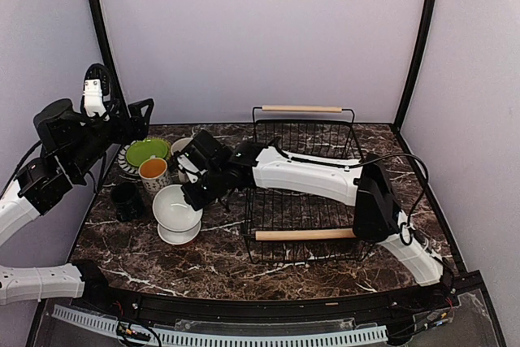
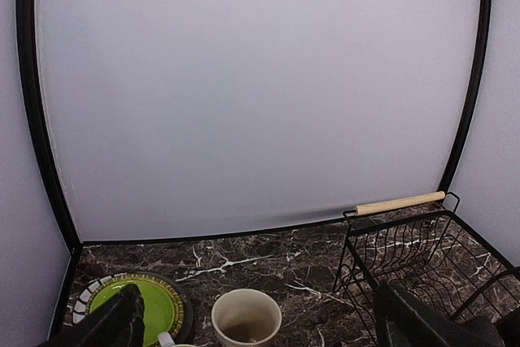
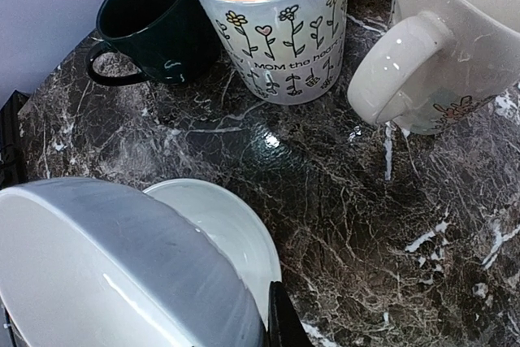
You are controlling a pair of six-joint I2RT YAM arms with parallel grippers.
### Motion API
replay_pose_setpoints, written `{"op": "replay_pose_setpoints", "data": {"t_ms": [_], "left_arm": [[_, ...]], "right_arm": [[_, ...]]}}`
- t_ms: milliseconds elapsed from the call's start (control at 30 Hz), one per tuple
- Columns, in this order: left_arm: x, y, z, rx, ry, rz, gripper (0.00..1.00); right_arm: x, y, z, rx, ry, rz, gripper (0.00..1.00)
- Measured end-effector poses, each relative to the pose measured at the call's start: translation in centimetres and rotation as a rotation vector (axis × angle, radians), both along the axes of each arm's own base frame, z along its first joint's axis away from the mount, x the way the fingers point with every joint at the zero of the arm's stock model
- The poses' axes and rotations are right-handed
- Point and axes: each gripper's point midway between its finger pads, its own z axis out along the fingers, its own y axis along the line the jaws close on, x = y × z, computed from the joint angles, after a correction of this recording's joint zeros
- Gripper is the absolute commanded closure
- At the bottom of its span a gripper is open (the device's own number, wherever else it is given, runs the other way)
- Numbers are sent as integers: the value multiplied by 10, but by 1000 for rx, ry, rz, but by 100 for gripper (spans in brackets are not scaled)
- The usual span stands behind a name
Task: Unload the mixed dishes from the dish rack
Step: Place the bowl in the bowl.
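Left pincer (image 1: pixel 134 122): spread wide, with nothing between the fingers. It is held above the plates at the left rear of the table (image 1: pixel 268 270).
Dark green cup (image 1: pixel 126 199): unloaded, and found upright on the table at the far left.
Plates: unloaded. The lime-green plate (image 2: pixel 154 306) is laid on the patterned plate (image 2: pixel 84 302), left of the rack.
Flowered mug (image 3: pixel 272 30): unloaded. It stands upright just beside the dark green cup, with its orange inside showing.
White bowl (image 1: pixel 175 205): outside the rack. It is seen tilted in the right wrist view, over a second pale dish (image 1: pixel 180 235), and is judged not yet released.
Cream mug (image 3: pixel 455 38): unloaded and upright, near the flowered mug with its handle turned toward it.
Right pincer (image 1: pixel 195 191): pressed nearly together and judged to be pinching the rim of the white bowl, though the contact itself is largely hidden.
Dish rack (image 1: pixel 309 137): right of the dishes. No dish is seen inside it.
Orange bowl: not identified. Whether the dish under the white bowl is the orange one cannot be told.
Progress: judged almost complete. Only setting down and letting go of the white bowl appears to be left.
Writing, flowered mug: "MOM the hear…" is read below a row of drawn flowers and hearts. The rest curves out of sight.
Writing, cream mug: a small drawing is noted near the base, with no legible words.
Brands: none is found on any dish or on the rack.
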Motion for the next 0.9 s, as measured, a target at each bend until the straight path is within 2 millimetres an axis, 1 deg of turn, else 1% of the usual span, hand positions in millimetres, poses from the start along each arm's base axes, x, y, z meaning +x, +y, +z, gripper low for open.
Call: {"op": "replay_pose_setpoints", "data": {"t_ms": [233, 367, 467, 567, 667, 767, 833, 900], "left_arm": [[1, 2, 0, -8, 2, 2, 3], [1, 1, 0, -13, 3, -6, 3], [1, 1, 0, -18, 4, -9, 3], [1, 1, 0, -22, 5, -9, 2], [1, 1, 0, -26, 6, -10, 2], [1, 1, 0, -26, 6, -12, 2], [1, 1, 0, -26, 6, -12, 2], [1, 1, 0, -26, 6, -12, 2]], "right_arm": [[2, 6, -8, 2, -3, 5, 91], [3, 8, -19, -11, 3, 5, 89], [3, 8, -25, -20, 5, 6, 81], [4, 10, -24, -16, 2, 8, 72], [6, 15, -16, 9, -5, 3, 60], [8, 19, -5, 33, -19, 5, 53], [8, 18, -3, 35, -20, 0, 48], [9, 16, 1, 34, -26, -4, 40]]}}
